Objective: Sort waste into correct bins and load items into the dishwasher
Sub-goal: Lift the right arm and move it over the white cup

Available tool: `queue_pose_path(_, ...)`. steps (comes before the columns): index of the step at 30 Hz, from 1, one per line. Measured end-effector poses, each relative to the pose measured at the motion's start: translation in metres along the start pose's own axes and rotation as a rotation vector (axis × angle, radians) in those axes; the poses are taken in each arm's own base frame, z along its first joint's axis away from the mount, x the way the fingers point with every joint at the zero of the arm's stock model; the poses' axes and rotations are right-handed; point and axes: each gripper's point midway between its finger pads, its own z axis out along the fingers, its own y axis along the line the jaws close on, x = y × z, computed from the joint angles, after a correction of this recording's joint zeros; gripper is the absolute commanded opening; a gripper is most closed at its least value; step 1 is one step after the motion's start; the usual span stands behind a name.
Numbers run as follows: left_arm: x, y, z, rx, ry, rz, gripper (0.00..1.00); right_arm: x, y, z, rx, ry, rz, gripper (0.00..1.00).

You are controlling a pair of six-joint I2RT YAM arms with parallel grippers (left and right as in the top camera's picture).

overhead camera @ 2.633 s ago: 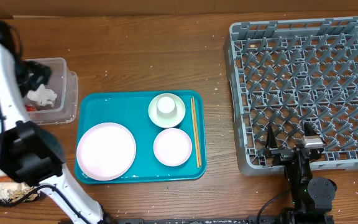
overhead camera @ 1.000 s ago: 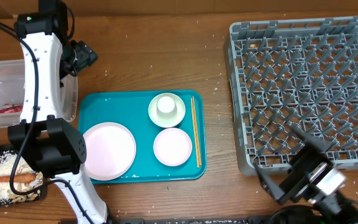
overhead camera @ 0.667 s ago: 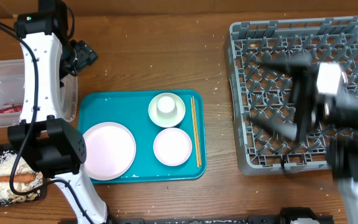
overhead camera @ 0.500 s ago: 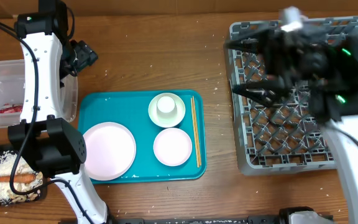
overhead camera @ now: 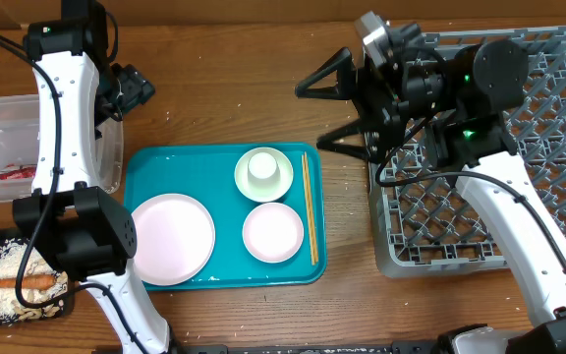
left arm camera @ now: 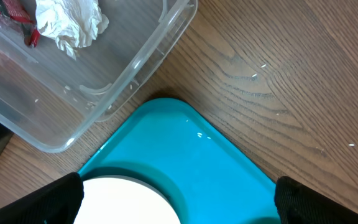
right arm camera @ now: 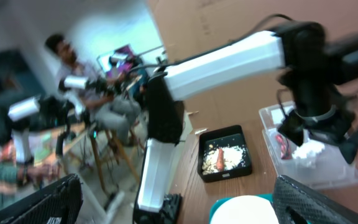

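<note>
The right gripper point(overhead camera: 310, 116), jaws spread wide and holding nothing, has swung left off the grey dish rack point(overhead camera: 558, 147), where it hung half a second ago. It now hovers over the table point(overhead camera: 234, 88) just beyond the far right corner of the teal tray point(overhead camera: 165, 167). The left gripper point(left arm camera: 179, 204), equally wide and empty, has not moved in the last second and hangs near the far right corner of the clear tub point(left arm camera: 135, 62).

Nothing on the teal tray has shifted. Nearest are the pink plate point(overhead camera: 168, 238) and a white plate point(overhead camera: 273, 233). Behind them the white cup point(overhead camera: 263, 165) stands on the second white plate point(overhead camera: 242, 185), and the chopsticks point(overhead camera: 309, 206) lie along the right edge. At the near left, the black tray point(overhead camera: 57, 307) holds rice crumbs point(overhead camera: 3, 261) and the orange stick point(overhead camera: 23, 282).

From overhead the left arm point(overhead camera: 62, 128) hides part of the tub, and only the red wrapper point(overhead camera: 13, 172) shows inside. The left wrist camera shows the crumpled tissue point(left arm camera: 67, 22) lying beside it. The right wrist camera, blurred, looks back across the table to the black tray, the tub and people point(right arm camera: 64, 56) beyond.
</note>
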Motion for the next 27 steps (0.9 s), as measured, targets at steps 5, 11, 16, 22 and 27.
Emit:
queue_pose_path(5,0.000,0.000,0.000,0.000,0.000,0.000,1.00,0.010,-0.093,-0.038,0.454,-0.193,0.389,1.00)
queue_pose_path(11,0.000,0.000,0.000,0.000,0.000,-0.003,1.00,0.067,-0.151,-0.095,1.122,-0.113,0.557,1.00)
queue_pose_path(16,0.000,0.000,0.000,0.000,0.000,-0.003,1.00,0.057,-0.130,-0.059,1.258,0.034,0.387,1.00)
queue_pose_path(22,0.000,0.000,0.000,0.000,0.000,-0.003,1.00,0.088,-0.104,0.020,1.166,0.208,0.290,1.00)
queue_pose_path(27,0.000,0.000,0.000,0.000,0.000,-0.003,1.00,0.126,-0.129,0.042,1.164,0.302,0.315,1.00)
